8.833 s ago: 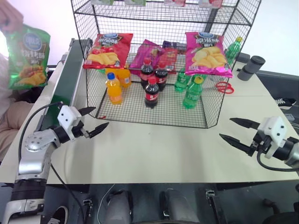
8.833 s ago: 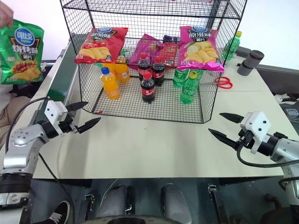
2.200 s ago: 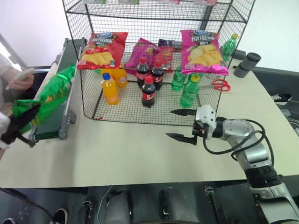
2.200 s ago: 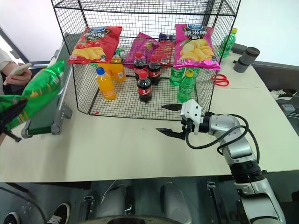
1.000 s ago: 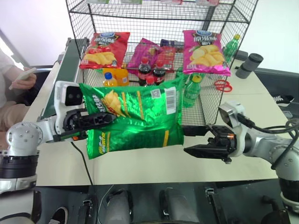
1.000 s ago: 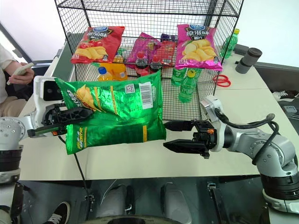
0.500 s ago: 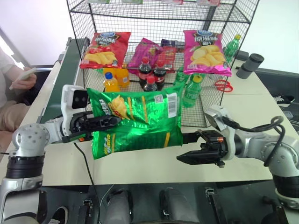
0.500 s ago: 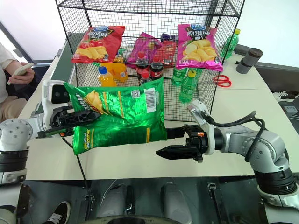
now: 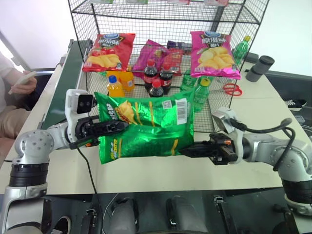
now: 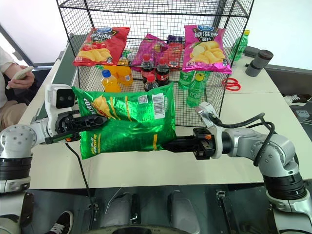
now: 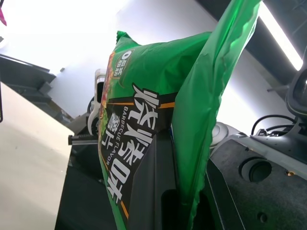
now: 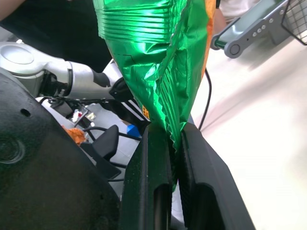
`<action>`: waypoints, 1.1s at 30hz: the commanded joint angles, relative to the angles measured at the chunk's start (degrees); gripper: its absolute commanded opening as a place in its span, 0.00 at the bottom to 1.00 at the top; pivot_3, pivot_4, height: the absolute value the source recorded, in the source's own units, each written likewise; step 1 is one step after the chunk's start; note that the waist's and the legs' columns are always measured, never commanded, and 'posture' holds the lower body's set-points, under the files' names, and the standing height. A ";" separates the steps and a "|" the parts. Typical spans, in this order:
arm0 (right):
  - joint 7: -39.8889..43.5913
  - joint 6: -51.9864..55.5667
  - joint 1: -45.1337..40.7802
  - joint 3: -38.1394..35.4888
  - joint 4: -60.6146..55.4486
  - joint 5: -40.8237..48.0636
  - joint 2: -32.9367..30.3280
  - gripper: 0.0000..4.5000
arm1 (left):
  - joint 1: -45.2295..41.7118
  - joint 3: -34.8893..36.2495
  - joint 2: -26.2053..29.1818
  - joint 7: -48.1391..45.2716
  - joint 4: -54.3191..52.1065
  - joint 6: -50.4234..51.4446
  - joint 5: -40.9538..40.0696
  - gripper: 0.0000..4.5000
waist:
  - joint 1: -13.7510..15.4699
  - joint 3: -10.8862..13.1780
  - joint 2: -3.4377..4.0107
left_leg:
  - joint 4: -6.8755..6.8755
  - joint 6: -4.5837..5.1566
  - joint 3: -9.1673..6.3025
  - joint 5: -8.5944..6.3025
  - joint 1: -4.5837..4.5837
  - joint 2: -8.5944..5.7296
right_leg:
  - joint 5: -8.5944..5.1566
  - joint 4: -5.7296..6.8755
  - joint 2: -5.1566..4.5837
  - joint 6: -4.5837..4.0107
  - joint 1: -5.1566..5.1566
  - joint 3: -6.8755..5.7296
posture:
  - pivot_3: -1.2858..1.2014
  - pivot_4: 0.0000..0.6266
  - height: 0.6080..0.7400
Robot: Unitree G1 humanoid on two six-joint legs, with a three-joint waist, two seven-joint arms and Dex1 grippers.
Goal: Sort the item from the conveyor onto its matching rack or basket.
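The item, a glossy green crisp bag, hangs sideways above the table in front of the rack, a tall black wire-mesh shelf unit. My left gripper is shut on the bag's left edge; in the left wrist view its fingers pinch the sealed seam of the bag. My right gripper is shut on the bag's lower right corner, where the crimped edge sits between its fingers. The conveyor, a dark green belt, runs along the table's left side.
On the rack's shelf lie a red bag, purple bags and a pink bag, with drink bottles below. Red scissors and a dark cylinder lie at the right. A person's hand holding a phone is at the left.
My right gripper has moved left to the bag's lower right corner and gone from open to shut on it. The left gripper still holds the bag's left edge.
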 commanded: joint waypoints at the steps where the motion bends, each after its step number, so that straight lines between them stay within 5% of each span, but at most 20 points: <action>1: 0.24 -0.90 -0.67 -0.57 -0.30 -0.10 0.42 0.01 | -0.89 2.03 0.82 -1.42 0.90 -1.26 1.03 0.00 | -0.01 0.00 0.00 | 0.00 0.00 0.00 0.00 0.00 0.00 | 0.00 0.00 0.00 0.00 0.00 0.00 | 0.52 0.24 1.00; 6: 0.56 -2.24 -0.14 -0.58 -0.30 -1.72 0.61 0.01 | -0.69 1.92 0.76 -0.19 3.03 -4.39 6.15 0.00 | 0.01 0.00 0.00 | 0.00 0.00 0.00 0.00 0.00 0.00 | 0.00 -0.01 0.00 0.00 0.00 0.00 | 0.52 0.24 1.00; 9: 0.74 -3.23 -0.14 -0.71 0.09 -2.86 0.75 0.00 | -0.33 1.64 0.95 0.05 3.01 -6.17 8.73 0.16 | 0.00 0.00 0.00 | 0.00 0.00 0.00 0.00 0.00 0.00 | 0.00 -0.01 0.00 0.00 0.00 0.00 | 0.52 0.24 1.00; 16: 1.01 -9.71 0.41 -0.60 0.52 -11.71 -1.63 0.00 | 2.48 4.43 1.08 0.40 3.26 -9.92 11.69 0.95 | -0.04 0.00 0.00 | 0.00 0.00 0.01 0.00 -0.01 0.00 | 0.00 -0.01 0.00 0.00 -0.01 0.00 | 0.52 0.24 1.00; 17: 1.43 -12.24 0.72 -0.05 0.18 -14.92 -2.80 0.00 | 3.51 5.12 0.83 0.63 2.61 -12.55 13.20 0.98 | -0.03 0.00 0.00 | -0.01 0.00 0.02 0.00 -0.01 0.00 | 0.00 -0.01 -0.01 0.00 -0.02 0.00 | 0.52 0.24 1.00; 21: -0.12 -21.33 -0.56 -1.49 -1.30 -23.68 -5.06 0.00 | 8.53 7.94 -0.04 3.80 -0.10 -21.55 18.69 0.98 | -0.10 0.00 0.01 | -0.03 0.02 0.05 -0.01 -0.02 0.01 | 0.00 -0.06 -0.02 0.00 -0.03 0.00 | 0.52 0.24 1.00; 33: -14.26 -43.78 -9.87 -2.51 -7.64 -42.10 2.47 0.00 | 14.08 13.19 -8.41 18.30 -3.22 -39.84 27.87 0.98 | 0.03 0.01 0.00 | -0.02 0.01 0.13 -0.01 -0.06 -0.01 | 0.01 -0.09 -0.09 0.01 -0.05 0.03 | 0.52 0.24 1.00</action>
